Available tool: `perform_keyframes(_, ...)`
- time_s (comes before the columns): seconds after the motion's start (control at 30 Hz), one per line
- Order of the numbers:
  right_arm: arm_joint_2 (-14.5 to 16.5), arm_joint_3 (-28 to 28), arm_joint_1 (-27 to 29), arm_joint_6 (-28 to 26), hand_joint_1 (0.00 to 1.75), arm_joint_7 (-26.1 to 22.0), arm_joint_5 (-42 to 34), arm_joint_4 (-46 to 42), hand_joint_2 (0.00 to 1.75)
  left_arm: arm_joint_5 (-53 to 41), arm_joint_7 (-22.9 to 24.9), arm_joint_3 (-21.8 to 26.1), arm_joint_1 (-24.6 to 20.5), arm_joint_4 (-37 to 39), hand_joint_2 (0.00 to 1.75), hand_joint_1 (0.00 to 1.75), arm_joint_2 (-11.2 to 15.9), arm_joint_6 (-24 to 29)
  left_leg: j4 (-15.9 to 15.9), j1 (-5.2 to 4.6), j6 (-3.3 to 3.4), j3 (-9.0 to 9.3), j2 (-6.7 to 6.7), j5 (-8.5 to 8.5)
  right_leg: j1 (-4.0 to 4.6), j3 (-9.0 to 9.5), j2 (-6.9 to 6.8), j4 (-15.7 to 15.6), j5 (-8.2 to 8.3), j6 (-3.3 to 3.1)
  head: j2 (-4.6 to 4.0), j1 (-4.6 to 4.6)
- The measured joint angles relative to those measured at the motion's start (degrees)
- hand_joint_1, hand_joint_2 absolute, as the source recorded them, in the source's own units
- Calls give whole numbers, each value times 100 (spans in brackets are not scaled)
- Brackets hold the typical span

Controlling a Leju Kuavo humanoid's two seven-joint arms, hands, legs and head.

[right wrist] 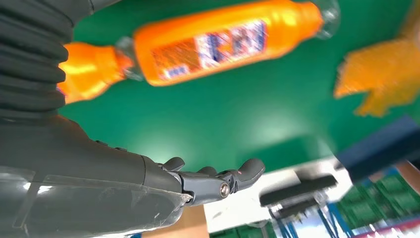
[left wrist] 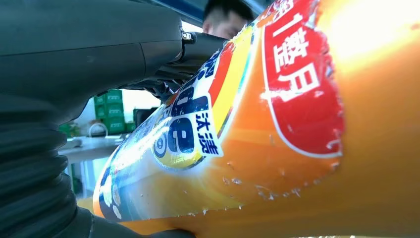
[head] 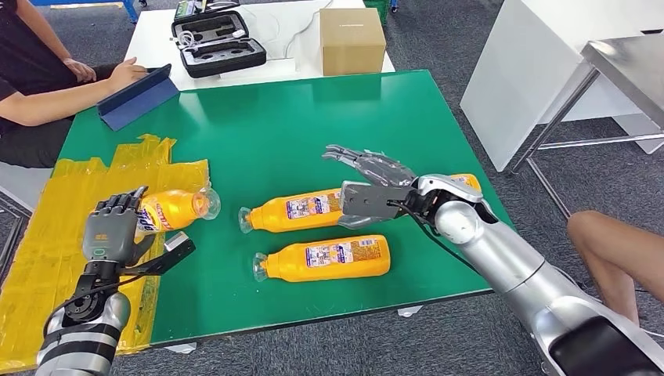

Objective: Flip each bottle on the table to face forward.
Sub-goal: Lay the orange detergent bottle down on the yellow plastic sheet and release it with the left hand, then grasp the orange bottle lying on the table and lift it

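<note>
From the head view, four orange bottles: the left hand (head: pixel 110 229) grips the first bottle (head: pixel 174 208) over the yellow sheet (head: pixel 47 235), left of the green table (head: pixel 258 125); two bottles (head: pixel 301 209) (head: pixel 329 259) lie mid-table; a fourth (head: pixel 468 181) peeks from behind the right hand (head: pixel 368 182), fingers spread, empty.

Left wrist view: the held bottle's label (left wrist: pixel 198 124) sits close up.

Right wrist view: fingers (right wrist: pixel 218 181) apart, two bottles (right wrist: pixel 213 42) on the green.
</note>
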Motion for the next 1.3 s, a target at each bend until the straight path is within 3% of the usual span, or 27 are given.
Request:
perform_keyframes(0.23,-542,311,25,174,0,182,-87,-338,175,-2,67,17,-265,717,175,175,173,-27,0,4,-1,0,-1,1,1,0,0,1,0,-1,0,0)
perform_keyframes(0.47,-768,485,39,191,0,205,-93,-464,175,-11,73,23,-422,991,175,170,208,-27,0,2,0,0,-1,1,-2,2,0,1,0,0,0,1)
perform_keyframes(0.6,-932,606,51,284,0,314,-112,-530,175,-163,169,15,-483,1145,175,1,214,-30,0,2,0,0,-2,1,-1,2,0,1,0,-1,0,-1)
perform_keyframes(0.8,-978,888,294,44,0,360,242,-399,175,-472,335,-89,-643,1532,175,0,222,-143,-1,4,0,0,-2,1,1,2,0,1,-1,-1,0,-1)
perform_keyframes(0.97,-482,1075,615,-400,0,225,757,278,175,-514,128,-383,-724,1693,175,0,213,-306,-1,5,-1,0,0,0,1,1,1,1,-1,-1,0,-1)
perform_keyframes(1.3,400,1139,889,-678,0,146,1283,1339,175,20,-52,-810,-776,1658,175,0,103,-444,-1,5,-1,2,1,1,0,1,1,1,-1,-2,0,0)
